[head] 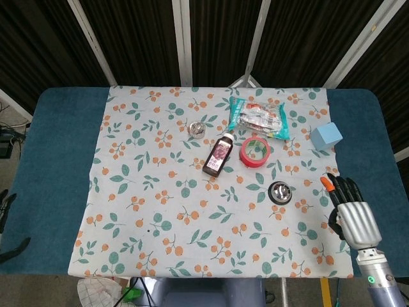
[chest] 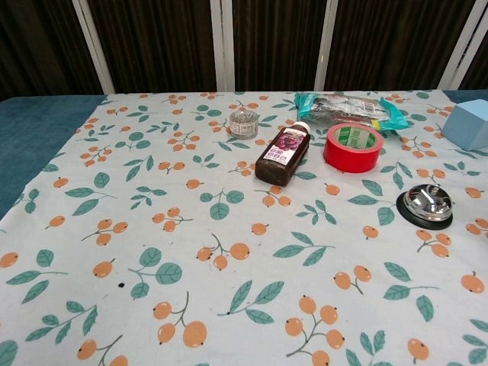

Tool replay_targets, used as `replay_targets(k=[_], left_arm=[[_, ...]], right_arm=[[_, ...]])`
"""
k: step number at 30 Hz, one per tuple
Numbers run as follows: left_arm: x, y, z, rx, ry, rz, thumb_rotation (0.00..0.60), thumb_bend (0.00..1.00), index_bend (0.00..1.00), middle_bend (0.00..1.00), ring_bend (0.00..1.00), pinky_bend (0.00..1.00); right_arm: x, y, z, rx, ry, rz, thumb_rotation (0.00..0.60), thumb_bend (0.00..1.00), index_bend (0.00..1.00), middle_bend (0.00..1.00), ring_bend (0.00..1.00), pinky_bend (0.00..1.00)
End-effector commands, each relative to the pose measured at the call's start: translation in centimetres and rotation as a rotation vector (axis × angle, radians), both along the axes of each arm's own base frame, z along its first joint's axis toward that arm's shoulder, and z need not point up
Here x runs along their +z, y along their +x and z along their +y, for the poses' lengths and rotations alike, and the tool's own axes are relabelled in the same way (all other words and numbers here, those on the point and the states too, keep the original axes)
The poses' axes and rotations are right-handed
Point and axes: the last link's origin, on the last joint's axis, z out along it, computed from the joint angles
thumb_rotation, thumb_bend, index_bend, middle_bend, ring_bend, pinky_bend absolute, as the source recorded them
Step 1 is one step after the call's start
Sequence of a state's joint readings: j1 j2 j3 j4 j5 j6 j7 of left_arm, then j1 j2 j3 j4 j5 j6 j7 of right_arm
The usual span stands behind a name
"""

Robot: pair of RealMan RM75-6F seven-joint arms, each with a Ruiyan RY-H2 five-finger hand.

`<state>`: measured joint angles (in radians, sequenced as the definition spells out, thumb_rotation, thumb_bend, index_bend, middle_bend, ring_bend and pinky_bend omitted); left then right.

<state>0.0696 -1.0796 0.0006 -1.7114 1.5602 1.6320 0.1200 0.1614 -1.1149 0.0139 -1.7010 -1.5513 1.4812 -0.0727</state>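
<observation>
Lying apart, call bell, left of empty right hand

Head view: high above the worktop, looking steeply down and away from the robot, whole floral cloth in frame plus the blue edges both sides and dark curtain panels beyond. Far enough to take in every item; right hand shows at lower right edge.

Chest view: low, near the front edge, looking forward across the cloth at a shallow angle, much closer; near fruit prints look large, curtains fill the top.

Shared: bell, red tape roll, brown bottle, snack bag, small tin, blue block. The hand is outside the chest view.
</observation>
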Motion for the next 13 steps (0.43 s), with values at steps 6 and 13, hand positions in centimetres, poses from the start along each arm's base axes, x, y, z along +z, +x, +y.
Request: replay_targets(k=[6, 13], left_arm=[[-0.3, 0.3, -0.2, -0.025, -0.016, 0.010, 0.600, 0.29, 0.07, 0.00, 0.00, 0.09], [-0.8, 0.2, 0.2, -0.024, -0.035, 0.022, 0.600, 0.29, 0.07, 0.00, 0.00, 0.09]], right_arm=[[1.0, -2.8, 2.8, -0.022, -0.049, 0.041, 0.600, 1.00, 0.05, 0.01, 0.00, 0.00], [2.0, -3.1, 3.0, -0.035, -0.081, 0.006, 0.600, 1.00, 0.05, 0.01, 0.00, 0.00]])
